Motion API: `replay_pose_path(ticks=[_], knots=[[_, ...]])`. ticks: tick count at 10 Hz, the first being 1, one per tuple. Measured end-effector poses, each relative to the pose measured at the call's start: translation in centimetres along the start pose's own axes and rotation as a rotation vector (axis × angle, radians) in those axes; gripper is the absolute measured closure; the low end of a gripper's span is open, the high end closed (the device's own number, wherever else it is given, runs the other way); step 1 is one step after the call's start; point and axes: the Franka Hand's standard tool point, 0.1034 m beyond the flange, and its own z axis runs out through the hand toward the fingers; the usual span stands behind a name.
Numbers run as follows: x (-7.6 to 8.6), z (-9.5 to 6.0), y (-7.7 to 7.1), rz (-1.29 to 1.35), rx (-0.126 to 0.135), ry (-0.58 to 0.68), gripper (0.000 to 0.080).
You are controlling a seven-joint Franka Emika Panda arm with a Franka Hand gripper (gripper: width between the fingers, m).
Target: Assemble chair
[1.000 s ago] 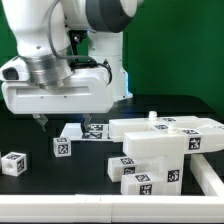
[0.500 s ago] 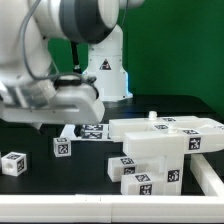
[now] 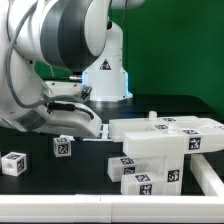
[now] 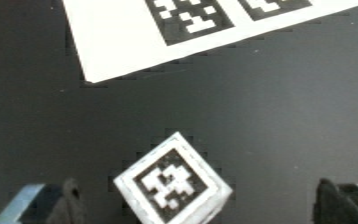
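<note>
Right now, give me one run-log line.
gripper: open | held: nothing | tagged cube: on table under gripper, untouched | marker board: beside cube

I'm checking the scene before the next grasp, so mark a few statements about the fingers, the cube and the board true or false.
1. The fingers stand open, holding nothing. True.
2. A tagged cube shows between them in the wrist view. True.
3. That cube rests on the marker board. False: it lies on the black table, apart from the board.
4. The joined white parts sit at the exterior view's left. False: they sit at its right.
</note>
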Motion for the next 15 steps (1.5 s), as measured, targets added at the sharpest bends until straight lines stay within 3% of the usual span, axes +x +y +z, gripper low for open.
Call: replay_pose_path(ticks=[1, 5, 6, 7, 11, 14, 15], knots=[[0.3, 0.2, -0.3, -0.053, -0.015, 0.011, 0.0151], [0.3, 0.1, 0.0, -0.033, -0.013, 0.012, 0.0151], [0.3, -0.2, 0.0, -0.103, -0.090, 0.006, 0.0151], [0.5, -0.5, -0.7, -0.207, -0.122, 0.002, 0.0151], [0.5, -0.4, -0.2, -0.201, -0.112, 0.000, 0.0151], [0.2, 2.1, 0.5, 0.003, -0.112, -0.128, 0.0151], [0.6, 1.9, 0.5, -0.009, -0.116, -0.117, 0.0151]])
